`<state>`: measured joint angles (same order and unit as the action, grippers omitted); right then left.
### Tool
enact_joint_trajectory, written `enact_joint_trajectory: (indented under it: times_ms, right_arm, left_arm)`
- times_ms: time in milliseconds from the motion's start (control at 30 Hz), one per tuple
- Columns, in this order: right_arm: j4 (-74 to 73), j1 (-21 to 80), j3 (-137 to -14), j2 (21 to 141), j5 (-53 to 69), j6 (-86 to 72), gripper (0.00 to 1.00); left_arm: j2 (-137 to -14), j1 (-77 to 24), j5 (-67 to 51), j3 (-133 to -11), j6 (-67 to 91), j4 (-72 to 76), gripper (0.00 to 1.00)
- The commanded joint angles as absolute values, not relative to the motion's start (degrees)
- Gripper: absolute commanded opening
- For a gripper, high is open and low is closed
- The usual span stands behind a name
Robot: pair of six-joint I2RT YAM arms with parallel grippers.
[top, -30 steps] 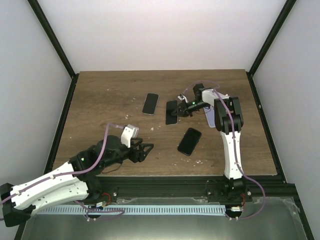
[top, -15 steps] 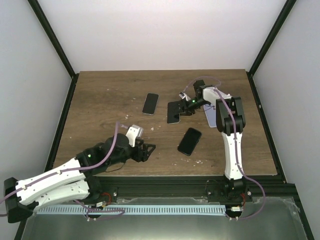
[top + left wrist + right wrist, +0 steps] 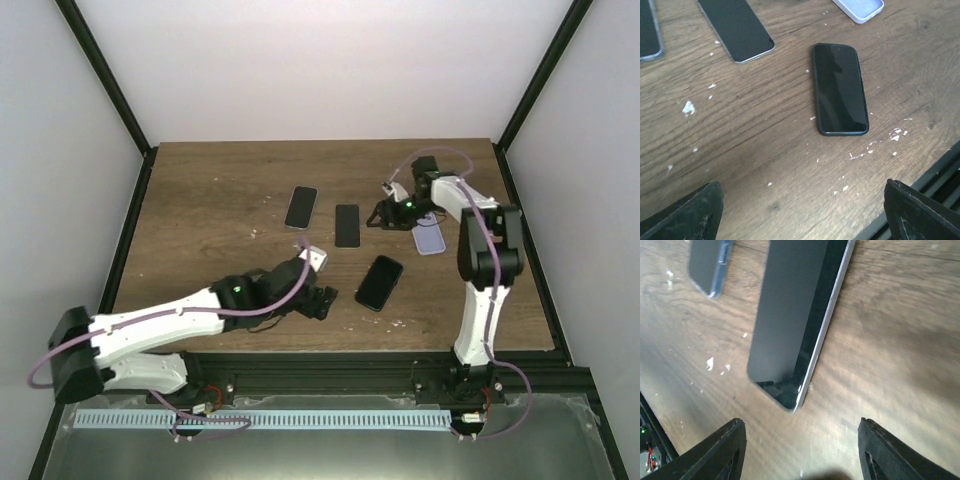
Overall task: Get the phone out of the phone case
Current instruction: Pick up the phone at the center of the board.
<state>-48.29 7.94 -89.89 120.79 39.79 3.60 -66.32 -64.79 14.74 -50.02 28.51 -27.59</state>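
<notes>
Your wooden table [image 3: 200,200] from above carries three phones and one lavender case [image 3: 429,238] toward the right edge, with the left arm [image 3: 180,320] stretched low along the near edge and the right arm [image 3: 478,250] folded over the far side; at the left wrist, the left gripper [image 3: 805,205] is spread wide and empty near the black phone [image 3: 840,89]; at the right wrist, the right gripper [image 3: 800,450] gapes empty over the bare silver-edged phone [image 3: 790,325] lying mid-table.

Soft, even light; right wrist view blurred, pale sheen across the phone [image 3: 797,315]; left wrist view sharp.

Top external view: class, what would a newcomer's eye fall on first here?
Three dark phones lie flat on the wooden table: the left phone, the middle phone and, nearest the arms, the black phone. A lavender case lies beside the open right hand.
</notes>
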Motion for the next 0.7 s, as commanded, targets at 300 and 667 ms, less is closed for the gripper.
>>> enact_joint_trajectory:
  times_ms: [300,667]
  right_arm:
    - [-22.43,-13.89,-59.16,81.71,47.76,1.34,0.64]
    - [-19.92,-18.8,-56.28,81.91,55.66,0.46,0.64]
  left_arm:
    - [-99.41,-62.74,9.03,-78.81,17.97,-37.08,1.0]
    - [-123.98,-60.78,2.55,-104.91,15.11,-49.07,1.0]
